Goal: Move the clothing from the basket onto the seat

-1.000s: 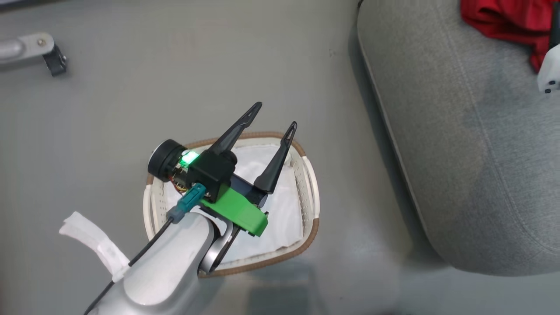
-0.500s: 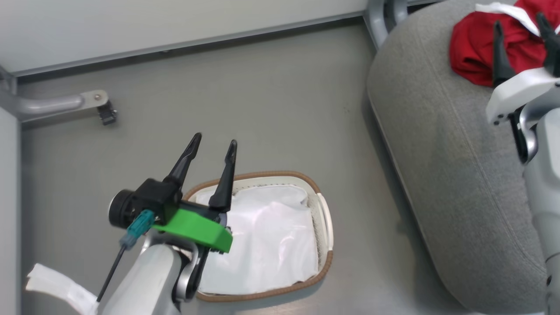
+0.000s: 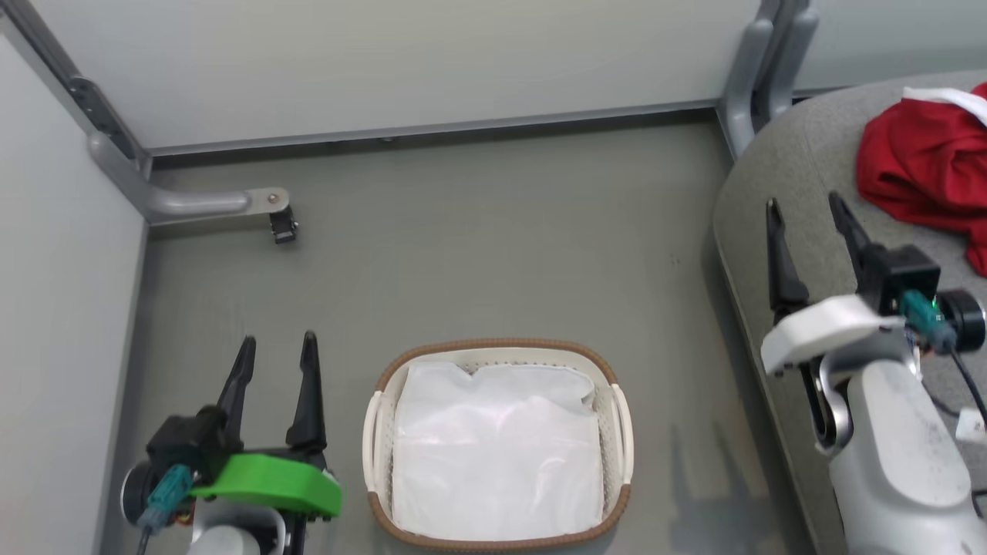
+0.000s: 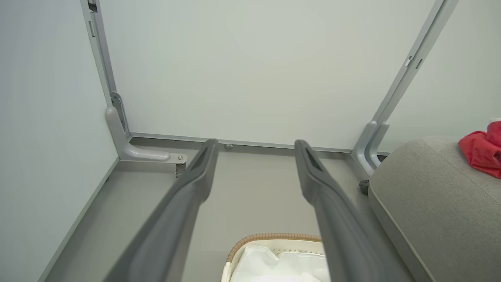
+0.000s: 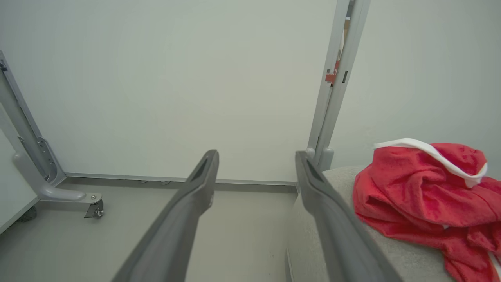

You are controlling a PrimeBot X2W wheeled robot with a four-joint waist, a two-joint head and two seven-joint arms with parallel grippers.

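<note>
The grey seat (image 3: 817,139) takes up the right side, and the basket (image 3: 497,344) stands on the floor to its left, apart from it, with its white liner (image 3: 497,455) lying bare inside. The red clothing (image 3: 917,166) lies heaped on the far part of the seat. The left gripper (image 3: 278,338) hovers just left of the basket and the right gripper (image 3: 803,200) hangs over the seat's left edge, near the clothing but apart from it, both with jaws released and empty.
</note>
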